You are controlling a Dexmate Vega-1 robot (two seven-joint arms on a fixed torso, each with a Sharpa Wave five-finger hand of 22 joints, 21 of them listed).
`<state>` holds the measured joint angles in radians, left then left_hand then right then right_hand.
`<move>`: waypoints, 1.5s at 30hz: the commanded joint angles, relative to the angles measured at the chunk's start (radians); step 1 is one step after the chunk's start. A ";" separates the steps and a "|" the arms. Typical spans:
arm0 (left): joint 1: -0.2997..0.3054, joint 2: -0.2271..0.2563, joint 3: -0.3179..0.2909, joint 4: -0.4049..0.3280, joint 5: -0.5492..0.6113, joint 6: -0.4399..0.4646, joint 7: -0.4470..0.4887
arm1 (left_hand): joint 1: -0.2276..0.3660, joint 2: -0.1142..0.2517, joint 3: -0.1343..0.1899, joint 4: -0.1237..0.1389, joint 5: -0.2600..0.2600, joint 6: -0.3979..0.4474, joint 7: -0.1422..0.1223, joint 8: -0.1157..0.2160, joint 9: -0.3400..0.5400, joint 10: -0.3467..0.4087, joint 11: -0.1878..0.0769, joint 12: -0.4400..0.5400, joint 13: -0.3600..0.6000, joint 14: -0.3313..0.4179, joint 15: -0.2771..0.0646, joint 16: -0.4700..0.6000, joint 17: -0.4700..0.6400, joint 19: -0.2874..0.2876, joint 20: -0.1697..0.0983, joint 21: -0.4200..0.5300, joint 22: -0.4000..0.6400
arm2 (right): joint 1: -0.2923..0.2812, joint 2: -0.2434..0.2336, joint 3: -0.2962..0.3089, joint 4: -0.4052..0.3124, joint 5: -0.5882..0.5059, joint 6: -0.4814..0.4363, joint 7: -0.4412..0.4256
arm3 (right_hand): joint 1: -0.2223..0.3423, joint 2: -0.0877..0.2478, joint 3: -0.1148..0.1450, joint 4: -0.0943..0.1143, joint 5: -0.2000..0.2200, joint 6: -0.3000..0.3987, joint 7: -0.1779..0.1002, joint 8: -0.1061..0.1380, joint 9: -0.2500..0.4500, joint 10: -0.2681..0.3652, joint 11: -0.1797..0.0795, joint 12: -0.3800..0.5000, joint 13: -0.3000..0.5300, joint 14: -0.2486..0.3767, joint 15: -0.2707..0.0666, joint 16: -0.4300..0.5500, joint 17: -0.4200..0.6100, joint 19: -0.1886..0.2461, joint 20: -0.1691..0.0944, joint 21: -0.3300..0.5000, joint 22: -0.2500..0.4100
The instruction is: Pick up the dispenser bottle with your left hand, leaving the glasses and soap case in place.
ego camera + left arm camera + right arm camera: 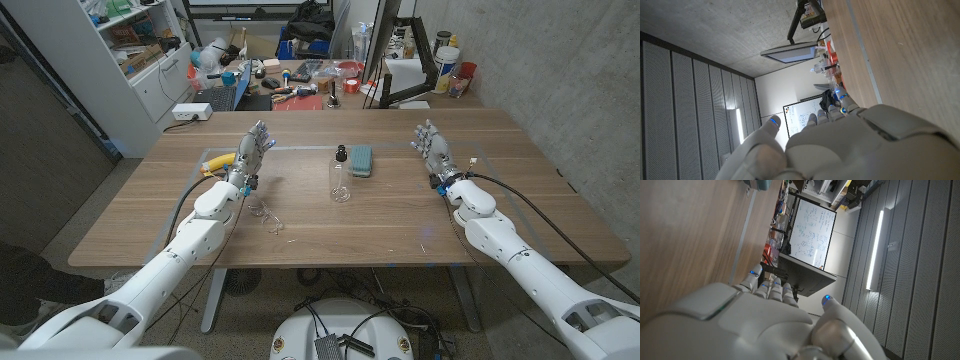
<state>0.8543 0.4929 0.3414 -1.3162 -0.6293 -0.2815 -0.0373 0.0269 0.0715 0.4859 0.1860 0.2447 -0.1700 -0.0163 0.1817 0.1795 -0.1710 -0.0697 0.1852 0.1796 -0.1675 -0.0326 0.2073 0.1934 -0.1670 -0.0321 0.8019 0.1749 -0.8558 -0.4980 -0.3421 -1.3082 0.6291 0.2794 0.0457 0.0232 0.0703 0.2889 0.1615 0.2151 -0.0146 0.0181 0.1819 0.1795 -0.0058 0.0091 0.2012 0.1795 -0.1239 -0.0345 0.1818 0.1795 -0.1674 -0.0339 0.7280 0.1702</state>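
Clear bottle with black pump top, upright near middle of wooden surface, see-through body, narrow black cap, looks mostly empty. Teal soap case just beside it on the far side, toward the right hand, close but contact hard to judge. Glasses thin clear frame, lying on surface near left forearm, well apart from bottle. Left hand raised at left of bottle, standing on edge, fingers spread and reaching up, holding nothing, apart from bottle. Right hand mirrored on the right side, fingers apart, holding nothing, well apart from soap case. Yellow item on surface behind left hand, partly hidden. Left wrist view: back of left hand, fingers extended, surface edge and cluttered room beyond. Right wrist view: back of right hand, fingers extended, corner of soap case at surface's far end.
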 commanded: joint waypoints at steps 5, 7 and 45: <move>0.018 -0.073 -0.096 0.002 0.107 0.046 -0.065 | 0.029 0.057 0.001 -0.036 0.004 -0.199 -0.017 0.003 0.003 -0.185 -0.028 0.003 0.003 -0.244 -0.034 -0.001 -0.006 -0.243 -0.064 -0.007 0.000 | -0.032 0.081 0.107 -0.014 -0.087 -0.045 0.048 | 0.001 0.054 0.007 0.000 0.005 -0.010 0.001 0.006 0.003 -0.010 -0.001 0.004 0.005 -0.009 -0.021 0.007 0.001 -0.027 -0.110 0.001 0.002; 0.017 -0.078 -0.104 0.004 0.126 0.051 -0.069 | 0.044 0.048 0.002 -0.049 0.005 -0.203 -0.020 0.003 0.003 -0.187 -0.031 0.002 0.003 -0.247 -0.038 -0.003 -0.010 -0.243 -0.069 -0.012 0.000 | -0.031 0.090 0.115 -0.013 -0.095 -0.049 0.053 | 0.002 0.054 0.006 -0.001 0.005 -0.009 0.001 0.006 0.003 -0.009 0.000 0.004 0.005 -0.009 -0.020 0.007 0.001 -0.027 -0.110 0.000 0.002; -0.015 -0.029 -0.092 -0.045 0.456 0.082 -0.046 | 0.365 -0.181 -0.044 -0.329 0.003 -0.200 0.012 0.030 0.007 -0.122 -0.009 0.018 0.008 -0.157 -0.005 0.020 -0.015 -0.108 -0.041 -0.078 -0.001 | -0.043 0.151 0.182 -0.002 -0.150 -0.067 0.081 | 0.003 0.044 -0.002 -0.003 0.006 -0.010 0.003 0.006 0.003 -0.009 0.003 0.005 0.005 -0.008 -0.019 0.007 0.000 -0.021 -0.106 -0.015 0.003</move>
<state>0.8429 0.4474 0.2350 -1.3380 -0.2591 -0.1944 -0.1142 0.3733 -0.1012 0.4443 -0.1326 0.2409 -0.1715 -0.0105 0.2073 0.1841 -0.1718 -0.0885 0.1965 0.1841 -0.1673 -0.0325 0.2223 0.1769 -0.1668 -0.0322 0.7247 0.1722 -0.8903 -0.3550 -0.1750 -1.3053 0.4860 0.2147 0.1243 0.0231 0.0701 0.2888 0.1614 0.2151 -0.0199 0.0234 0.1819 0.1791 -0.0093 0.0127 0.2012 0.1791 -0.1234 -0.0341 0.1817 0.1768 -0.1673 -0.0339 0.7138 0.1699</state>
